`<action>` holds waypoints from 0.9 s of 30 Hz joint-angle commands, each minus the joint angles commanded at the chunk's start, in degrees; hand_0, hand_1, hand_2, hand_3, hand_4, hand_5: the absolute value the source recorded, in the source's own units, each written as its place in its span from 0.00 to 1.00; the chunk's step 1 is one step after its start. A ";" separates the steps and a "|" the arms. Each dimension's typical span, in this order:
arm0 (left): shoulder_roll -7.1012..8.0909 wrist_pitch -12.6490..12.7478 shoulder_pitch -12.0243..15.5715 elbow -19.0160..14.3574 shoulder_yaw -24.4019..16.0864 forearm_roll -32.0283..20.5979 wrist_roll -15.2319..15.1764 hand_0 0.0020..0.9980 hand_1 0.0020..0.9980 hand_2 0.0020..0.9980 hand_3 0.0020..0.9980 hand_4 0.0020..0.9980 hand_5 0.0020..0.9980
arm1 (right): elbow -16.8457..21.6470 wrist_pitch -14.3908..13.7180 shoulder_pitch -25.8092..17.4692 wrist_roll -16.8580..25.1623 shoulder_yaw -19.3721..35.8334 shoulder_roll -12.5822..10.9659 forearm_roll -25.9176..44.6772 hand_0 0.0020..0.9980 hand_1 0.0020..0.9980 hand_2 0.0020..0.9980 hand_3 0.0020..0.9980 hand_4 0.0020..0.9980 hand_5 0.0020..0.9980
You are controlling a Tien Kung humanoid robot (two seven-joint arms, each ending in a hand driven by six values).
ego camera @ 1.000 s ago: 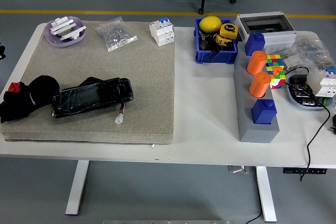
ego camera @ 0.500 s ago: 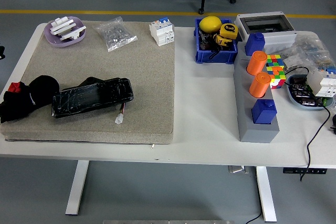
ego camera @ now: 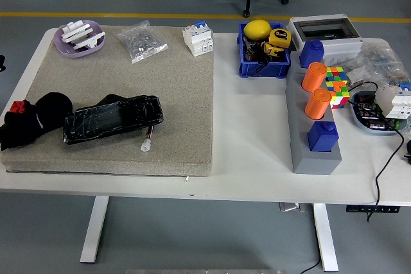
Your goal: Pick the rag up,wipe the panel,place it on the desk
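Only the left hand's fingertips are in view, at the picture's left edge; the right hand is out of view, so its state cannot be told; the black rag (ego camera: 32, 123) lies bunched at the bench's left edge, just left of the dark panel (ego camera: 112, 119), favouring the left arm.

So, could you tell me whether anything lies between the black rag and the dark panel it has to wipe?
Nothing visible does. The rag lies at the left edge of the grey mat, right beside the panel, with only bare mat between them. Only the left robot hand's fingertips are in view, at the picture's left edge.
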 joint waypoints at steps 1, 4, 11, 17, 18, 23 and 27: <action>0.00 0.00 -0.01 0.01 0.00 0.01 0.01 0.58 0.64 0.62 0.60 0.79 0.09 | -0.01 0.00 0.01 0.00 -0.02 0.00 0.02 0.76 0.61 0.63 0.61 1.00 0.62; -0.03 0.01 -0.01 0.00 -0.04 0.01 0.00 0.58 0.64 0.62 0.60 0.79 0.09 | 0.00 -0.02 0.04 0.01 0.00 -0.01 0.00 0.76 0.61 0.63 0.61 1.00 0.62; -0.03 0.03 0.00 -0.16 -0.10 0.01 -0.02 0.58 0.64 0.62 0.60 0.79 0.09 | 0.01 -0.01 0.06 0.03 0.07 0.04 -0.03 0.76 0.61 0.63 0.61 1.00 0.62; -0.04 0.07 0.01 -0.16 -0.14 0.07 -0.02 0.58 0.64 0.62 0.59 0.79 0.09 | 0.01 -0.04 0.06 0.05 0.10 0.02 -0.04 0.76 0.61 0.64 0.61 1.00 0.62; -0.04 0.07 0.01 -0.15 -0.14 0.09 -0.01 0.58 0.64 0.62 0.59 0.79 0.09 | 0.01 -0.04 0.05 0.06 0.11 0.02 -0.04 0.76 0.61 0.63 0.61 1.00 0.62; -0.06 0.12 0.03 0.01 -0.22 0.15 -0.02 0.58 0.64 0.62 0.59 0.79 0.09 | 0.01 -0.03 0.04 0.07 0.05 0.03 -0.02 0.76 0.61 0.63 0.61 1.00 0.62; -0.05 0.14 0.06 0.01 -0.25 0.18 -0.01 0.58 0.64 0.62 0.59 0.79 0.09 | 0.01 -0.03 0.00 0.08 0.01 -0.01 0.01 0.76 0.61 0.63 0.61 1.00 0.62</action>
